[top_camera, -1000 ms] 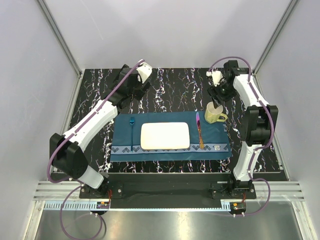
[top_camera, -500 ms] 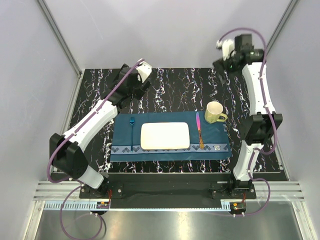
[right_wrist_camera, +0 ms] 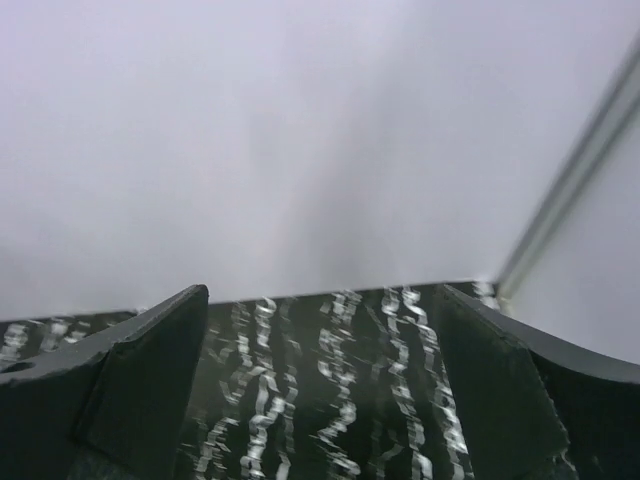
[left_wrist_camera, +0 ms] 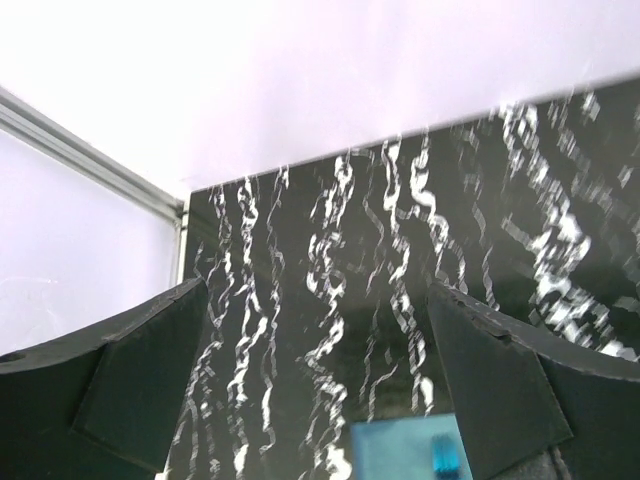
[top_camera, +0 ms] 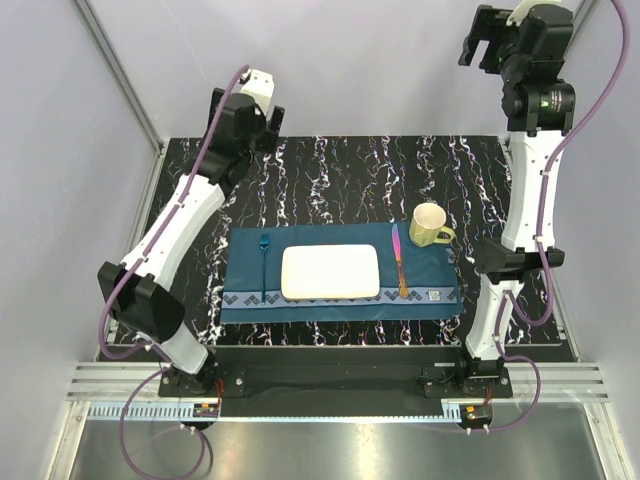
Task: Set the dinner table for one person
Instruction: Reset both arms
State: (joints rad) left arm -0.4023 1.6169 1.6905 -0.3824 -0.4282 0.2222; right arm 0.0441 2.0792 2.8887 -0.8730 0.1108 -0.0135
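left hand (left_wrist_camera: 318,345), right hand (right_wrist_camera: 320,375) both spread, high up; dinner table (top_camera: 345,170) long axis left-right.

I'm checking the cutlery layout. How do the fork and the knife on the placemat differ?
The fork is all blue, while the knife has a purple blade and an orange handle. The fork lies left of the white plate, the knife right of it, nearer the yellow mug. Both lie flat on the teal placemat, heads toward the far edge.

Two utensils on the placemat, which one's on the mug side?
The pink-and-orange knife, lying between plate and mug. The blue fork sits on the plate's other side.
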